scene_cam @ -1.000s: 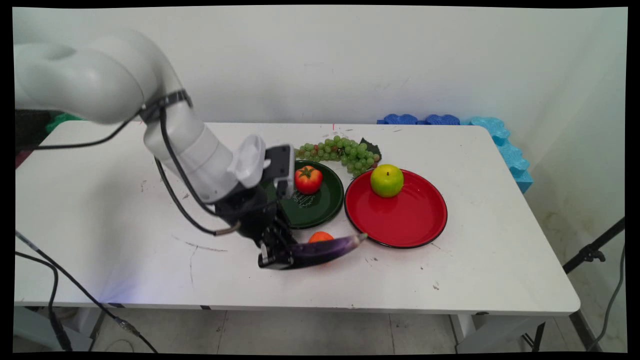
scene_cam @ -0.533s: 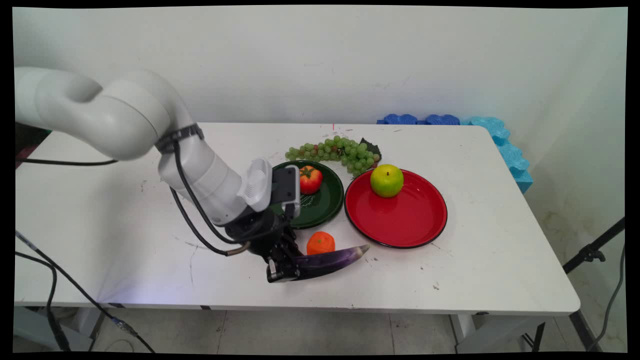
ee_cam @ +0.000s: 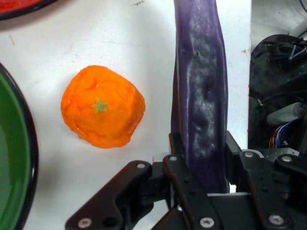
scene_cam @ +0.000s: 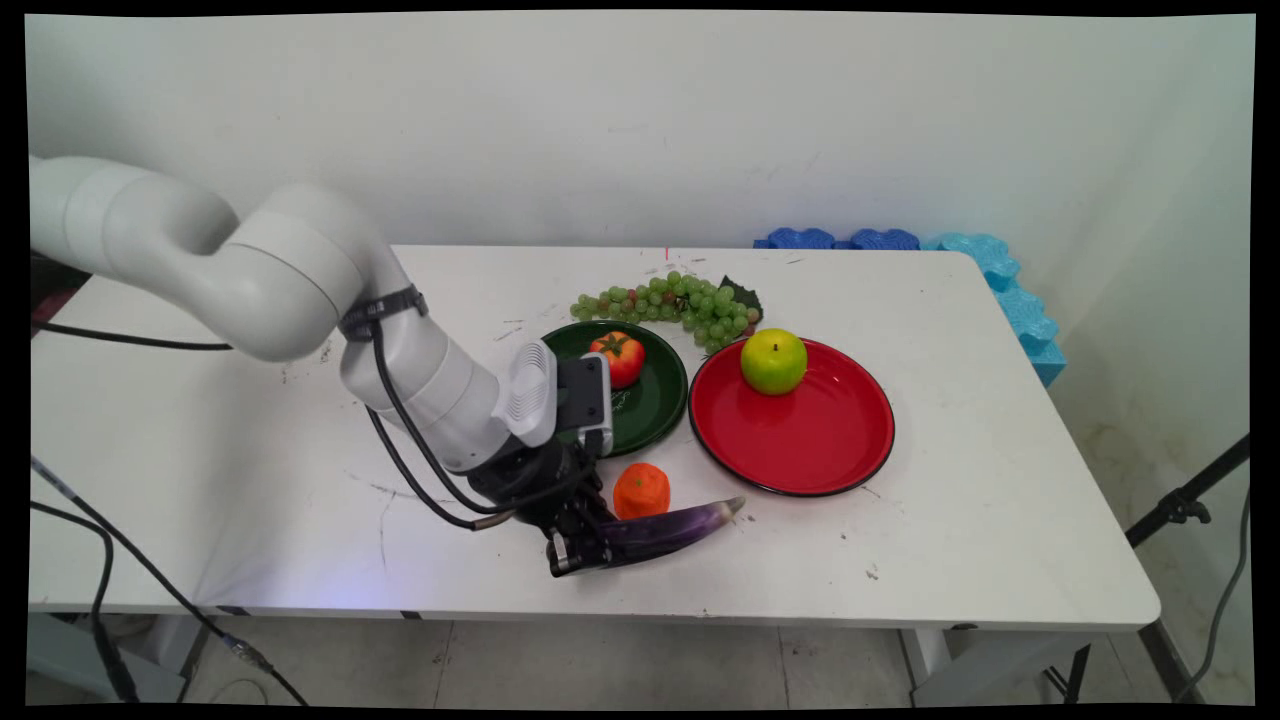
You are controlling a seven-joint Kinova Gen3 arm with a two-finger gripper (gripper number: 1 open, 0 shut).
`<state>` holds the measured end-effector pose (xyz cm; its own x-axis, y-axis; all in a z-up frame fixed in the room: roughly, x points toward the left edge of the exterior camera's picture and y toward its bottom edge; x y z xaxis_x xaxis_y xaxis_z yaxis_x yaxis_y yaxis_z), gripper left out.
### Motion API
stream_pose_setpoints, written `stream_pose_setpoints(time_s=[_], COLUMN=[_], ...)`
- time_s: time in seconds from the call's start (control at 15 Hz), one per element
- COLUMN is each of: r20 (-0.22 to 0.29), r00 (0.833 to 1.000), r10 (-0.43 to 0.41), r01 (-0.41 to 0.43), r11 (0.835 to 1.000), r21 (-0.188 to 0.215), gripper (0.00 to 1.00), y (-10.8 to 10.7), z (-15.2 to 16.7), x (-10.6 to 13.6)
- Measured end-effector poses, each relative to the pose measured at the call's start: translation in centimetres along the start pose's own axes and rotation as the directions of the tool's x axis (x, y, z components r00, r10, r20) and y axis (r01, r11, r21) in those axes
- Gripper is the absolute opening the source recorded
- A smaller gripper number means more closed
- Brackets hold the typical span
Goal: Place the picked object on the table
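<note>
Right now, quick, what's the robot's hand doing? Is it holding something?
Hand: closed on the purple eggplant, gripping it at one end, low at the table beside the orange.

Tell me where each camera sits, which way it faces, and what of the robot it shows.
Main view: fixed above the table's near side, looking across at the wall; shows the white arm and gripper.
Hand view: on the hand, looking along the gripper at the table; shows black linkage and fingers.
Shared: eggplant clamped in the gripper, orange beside it.
</note>
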<state>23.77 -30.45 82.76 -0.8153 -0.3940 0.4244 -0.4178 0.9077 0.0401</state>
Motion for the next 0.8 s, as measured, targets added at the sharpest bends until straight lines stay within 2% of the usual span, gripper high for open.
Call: stream_pose_setpoints(time_s=[0.47, 0.53, 0.8], r20=[-0.004, -0.006, -0.018], r00=[1.000, 1.000, 1.000], r10=[-0.001, -0.001, 0.000], r01=[0.001, 0.001, 0.000], r11=[1.000, 1.000, 1.000], r21=[0.006, 0.006, 0.005], gripper=[0.00, 1.00, 1.00], y=[0.0, -0.1, -0.2], z=[1.0, 1.1, 1.3], x=[-0.3, -0.3, 0.0])
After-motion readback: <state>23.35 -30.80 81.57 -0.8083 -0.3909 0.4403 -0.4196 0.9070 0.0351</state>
